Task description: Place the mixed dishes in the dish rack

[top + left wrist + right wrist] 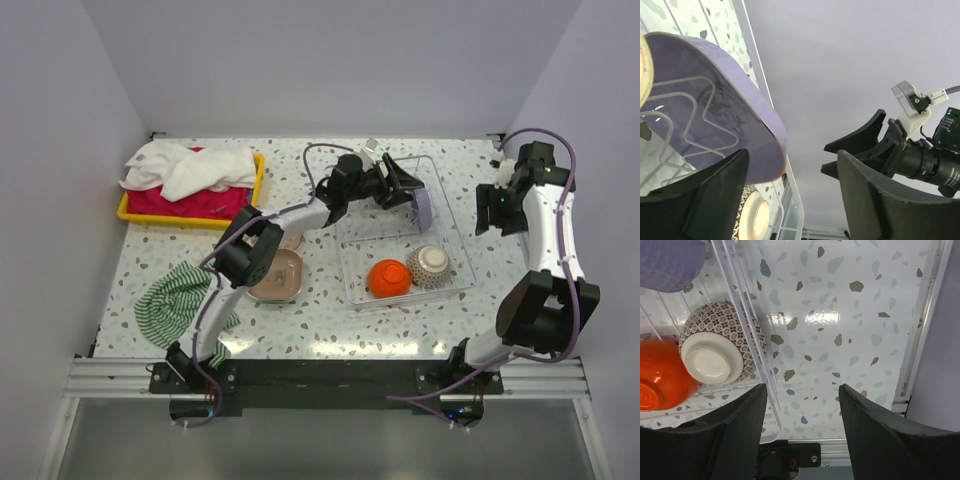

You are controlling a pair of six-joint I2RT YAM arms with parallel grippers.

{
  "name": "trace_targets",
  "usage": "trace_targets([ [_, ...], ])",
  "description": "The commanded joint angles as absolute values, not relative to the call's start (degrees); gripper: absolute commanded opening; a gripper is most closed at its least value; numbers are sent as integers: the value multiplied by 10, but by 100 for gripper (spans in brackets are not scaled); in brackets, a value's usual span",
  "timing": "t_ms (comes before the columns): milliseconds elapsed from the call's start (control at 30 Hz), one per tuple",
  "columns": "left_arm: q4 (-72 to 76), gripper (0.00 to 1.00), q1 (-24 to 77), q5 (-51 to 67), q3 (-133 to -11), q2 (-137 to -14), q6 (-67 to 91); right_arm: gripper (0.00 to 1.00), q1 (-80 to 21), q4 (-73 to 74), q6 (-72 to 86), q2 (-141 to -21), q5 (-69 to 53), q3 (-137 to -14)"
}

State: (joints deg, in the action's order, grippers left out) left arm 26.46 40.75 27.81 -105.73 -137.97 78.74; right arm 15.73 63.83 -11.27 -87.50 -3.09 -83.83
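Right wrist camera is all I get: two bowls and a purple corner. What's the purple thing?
Observer: A lilac round dish, standing on edge at the far end of the dish rack.
Operator: Is anybody holding it?
Observer: No. The left gripper is right beside it, jaws open, not pinching it.
Operator: Any dishes outside the rack?
Observer: Yes, a tan plate sits on the table, left of the rack.

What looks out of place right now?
Nothing broken or spilled. The lilac dish stands on edge in the dish rack; the orange bowl and speckled bowl sit inside. The green cloth lies crumpled, near left.
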Motion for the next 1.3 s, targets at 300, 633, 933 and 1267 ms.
trace_targets([
  [300,48,95,368,287,-1000,-1194,553,64,158,628,-85,-839,-115,-875],
  [633,-80,21,301,320,-1058,-1195,153,53,157,599,-42,-849,-199,-911],
  [933,-198,21,270,316,-960,-1057,-78,42,157,584,-15,-853,-312,-912],
  [1267,-619,56,262,307,-865,-905,-428,70,81,604,-87,-852,-440,-946],
])
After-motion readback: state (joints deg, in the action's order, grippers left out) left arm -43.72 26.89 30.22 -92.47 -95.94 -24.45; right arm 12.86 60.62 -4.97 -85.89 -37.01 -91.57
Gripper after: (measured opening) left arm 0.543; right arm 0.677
